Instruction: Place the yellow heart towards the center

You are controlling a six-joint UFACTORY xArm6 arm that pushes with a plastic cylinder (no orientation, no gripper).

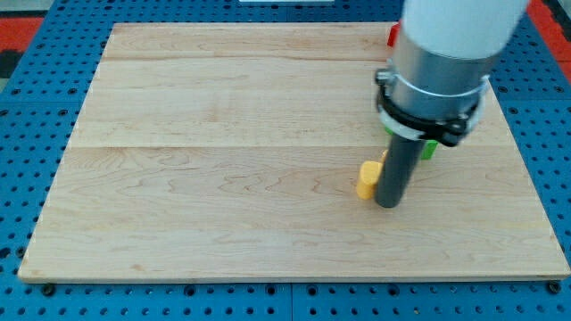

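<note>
1. The left half of the counter (223,178) carried nothing I needed to steer around; its wooden surface ran from the left edge to past the middle.
2. The yellow heart (367,178) lay right of the counter's middle, somewhat nearer the bottom edge than the top. Only its left part showed, so I took the heart shape from the task wording.
3. My tip (389,204) stood on the yellow heart's right side, touching it or just beside it. I judged that placement deliberate: from there a push toward the left edge would carry the block toward the middle.
4. The end effector was a plain rod with no jaws, so there was nothing to spread or press together; it could only shove.
5. A green block (430,149) peeked out behind the rod, just right of it, shape hidden.
6. A red block (392,35) sat near the top edge toward the right corner, mostly covered by the arm.
</note>
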